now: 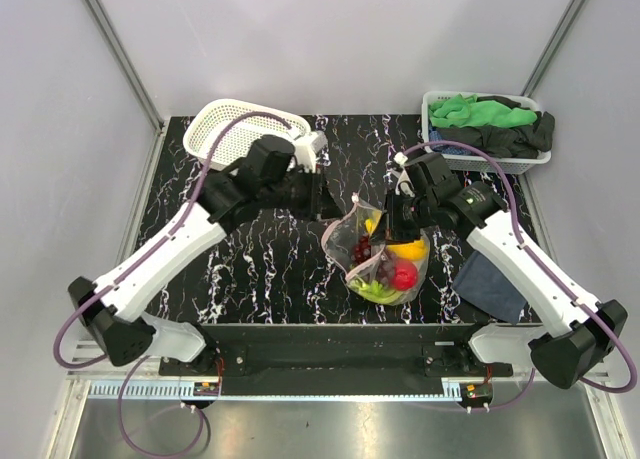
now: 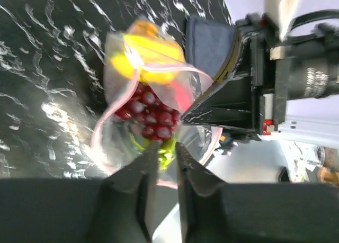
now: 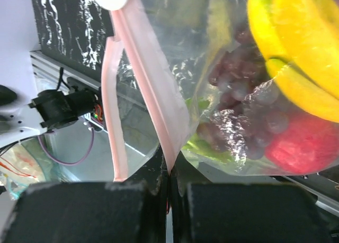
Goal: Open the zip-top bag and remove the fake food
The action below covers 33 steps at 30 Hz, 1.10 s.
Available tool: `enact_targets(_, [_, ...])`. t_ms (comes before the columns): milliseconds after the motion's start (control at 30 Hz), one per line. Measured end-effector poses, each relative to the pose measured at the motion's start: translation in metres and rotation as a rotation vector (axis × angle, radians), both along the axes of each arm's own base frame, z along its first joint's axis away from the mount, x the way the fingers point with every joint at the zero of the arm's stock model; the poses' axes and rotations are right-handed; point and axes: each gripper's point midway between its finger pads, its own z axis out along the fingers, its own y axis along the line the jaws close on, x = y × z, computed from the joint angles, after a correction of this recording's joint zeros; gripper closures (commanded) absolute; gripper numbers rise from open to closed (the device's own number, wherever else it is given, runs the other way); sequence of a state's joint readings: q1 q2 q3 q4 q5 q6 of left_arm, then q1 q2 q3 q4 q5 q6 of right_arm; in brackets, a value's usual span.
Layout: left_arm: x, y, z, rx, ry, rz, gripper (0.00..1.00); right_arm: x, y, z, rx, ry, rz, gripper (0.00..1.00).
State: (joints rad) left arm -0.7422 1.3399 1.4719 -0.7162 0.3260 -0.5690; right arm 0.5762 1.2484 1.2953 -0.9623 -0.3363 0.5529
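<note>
The zip-top bag (image 1: 385, 269) lies mid-table, lifted at its mouth, which gapes open with the pink zip strip (image 3: 153, 84) parted. Inside is the fake food: a yellow banana (image 1: 408, 249), dark red grapes (image 2: 151, 113), a red round fruit (image 3: 302, 147) and pale-green stalks (image 1: 378, 291). My right gripper (image 1: 397, 219) is shut on one side of the zip strip, shown pinched at the fingertips in the right wrist view (image 3: 169, 171). My left gripper (image 1: 330, 201) is at the mouth's left side, its jaws a narrow gap apart (image 2: 166, 150); the strip's other side shows behind them, not pinched.
A white lattice basket (image 1: 235, 124) stands at the back left behind the left arm. A white basket (image 1: 535, 164) of green and black cloths is at the back right. A blue-grey cloth (image 1: 490, 284) lies under the right arm near the front edge.
</note>
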Motion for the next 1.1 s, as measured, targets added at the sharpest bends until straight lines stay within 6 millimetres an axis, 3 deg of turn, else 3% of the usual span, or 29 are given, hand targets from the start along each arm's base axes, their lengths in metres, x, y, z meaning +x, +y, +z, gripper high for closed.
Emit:
enact_targets(100, [-0.001,-0.014,-0.017,0.015,0.062,-0.018,0.85,0.001,0.002,0.007,0.016,-0.008,-0.005,1.00])
enact_targets(267, [0.000,-0.031,-0.065,0.085,0.184,-0.024,0.82,0.002,0.004,0.011,0.031,-0.009,-0.019,1.00])
enact_targets(367, [-0.002,-0.036,-0.077,0.091,0.205,-0.029,0.80,0.004,0.005,0.012,0.045,-0.010,-0.033,1.00])
enact_targets(433, [-0.003,-0.039,-0.082,0.087,0.213,-0.031,0.71,0.004,0.006,0.011,0.060,-0.008,-0.048,1.00])
enact_targets(533, [-0.004,-0.044,-0.097,0.072,0.225,-0.031,0.62,0.005,0.010,0.006,0.087,0.007,-0.076,1.00])
enact_targets(800, [-0.014,-0.046,-0.161,0.082,0.321,-0.040,0.49,0.012,0.023,-0.016,0.137,0.065,-0.128,1.00])
enact_targets(933, [-0.015,-0.048,-0.179,0.062,0.322,-0.044,0.43,0.020,0.030,-0.027,0.140,0.084,-0.133,1.00])
enact_targets(1100, [-0.014,-0.054,-0.190,0.029,0.321,-0.058,0.43,0.021,0.034,-0.039,0.140,0.115,-0.133,1.00])
